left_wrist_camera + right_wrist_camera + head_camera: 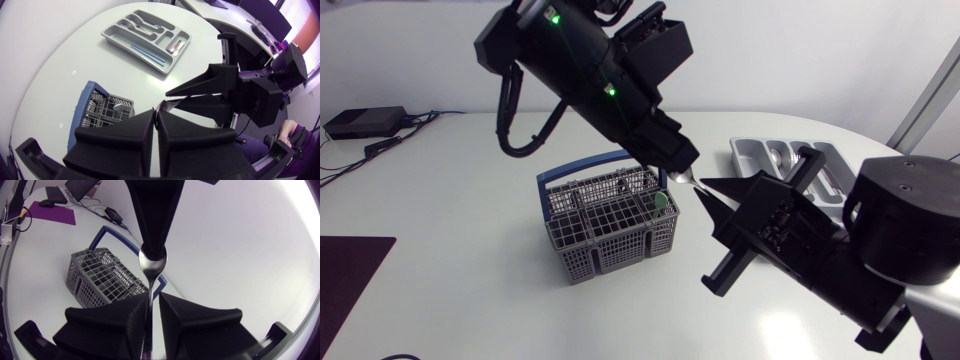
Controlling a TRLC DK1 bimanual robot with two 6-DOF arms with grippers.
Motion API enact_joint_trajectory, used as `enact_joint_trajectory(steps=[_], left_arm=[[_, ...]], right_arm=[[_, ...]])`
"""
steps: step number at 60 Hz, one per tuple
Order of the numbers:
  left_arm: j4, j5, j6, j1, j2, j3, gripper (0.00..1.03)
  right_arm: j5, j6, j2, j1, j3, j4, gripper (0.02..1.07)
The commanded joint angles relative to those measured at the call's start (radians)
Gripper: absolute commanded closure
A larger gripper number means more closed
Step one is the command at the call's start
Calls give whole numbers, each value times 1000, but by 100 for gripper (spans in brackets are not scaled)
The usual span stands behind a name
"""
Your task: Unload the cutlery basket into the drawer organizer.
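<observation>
spoon (152,264) is up in the air just right of the cutlery basket (620,246), strung between my two grippers. My left gripper (156,119) is pinched on the bowl end. The handle runs lengthwise straight into my right gripper (152,301) and sits between its fingers, but I can see a gap on one side, so I'd say that one hasn't clamped yet.

So the long axis points from left arm to right arm, and the right arm is the one nearer the drawer organizer (113,38), over at the far right of the table. Looks like a handover to me.

The organizer already has a few spoons, some thin blue pieces and something reddish in its slots. The basket has a green thing poking up. Can't make out the rest.
</observation>
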Motion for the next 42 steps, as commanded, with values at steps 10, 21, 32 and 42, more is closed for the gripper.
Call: enact_joint_trajectory(steps=[10, 21, 32, 42], left_arm=[[-12, 17, -28, 5, 20, 21, 100], [-11, 18, -33, 5, 23, 23, 100], [-11, 23, -43, 8, 29, 46, 89], [5, 24, -63, 20, 30, 76, 48]], right_arm=[[17, -16, 2, 0, -29, 10, 100], [18, -14, -1, 5, -35, -1, 101], [23, -14, -24, 5, -41, -19, 101], [23, -11, -48, -5, -44, -47, 101]])
